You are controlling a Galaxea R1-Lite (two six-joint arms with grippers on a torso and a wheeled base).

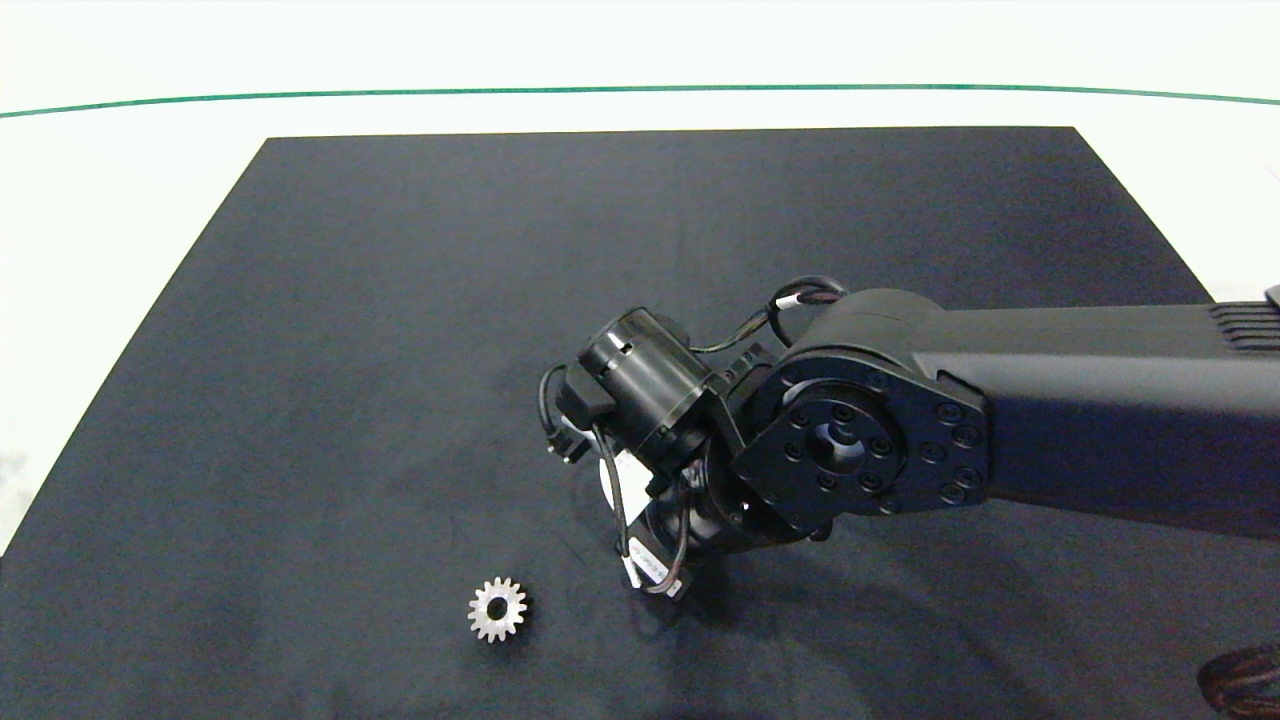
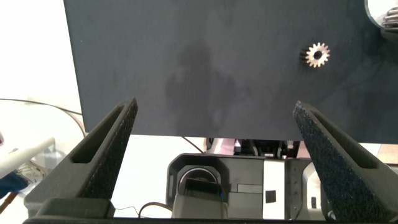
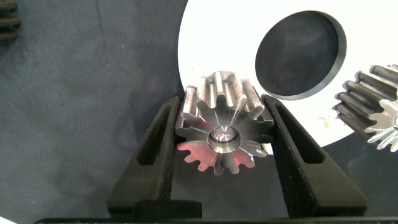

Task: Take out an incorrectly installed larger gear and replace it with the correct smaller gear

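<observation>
Now: right claw (image 3: 221,146) grips larger gear (image 3: 224,134) | smaller gear (image 1: 497,609) apart

The larger gear (image 3: 221,134) — shiny silver, grooved face — sits in the right claw. The smaller gear (image 1: 497,609) lies flat on the black mat (image 1: 400,350).

A robotics test bench or laboratory is suggested: a black mat (image 1: 420,330) is laid over a plain white table (image 1: 130,170), crossed by a thin green line (image 1: 640,89) near the top of the frame. A dark robot arm (image 1: 1000,410) is seen entering from the right, and metal gears are set out as workpieces, one small gear (image 1: 497,609) at lower centre.
</observation>
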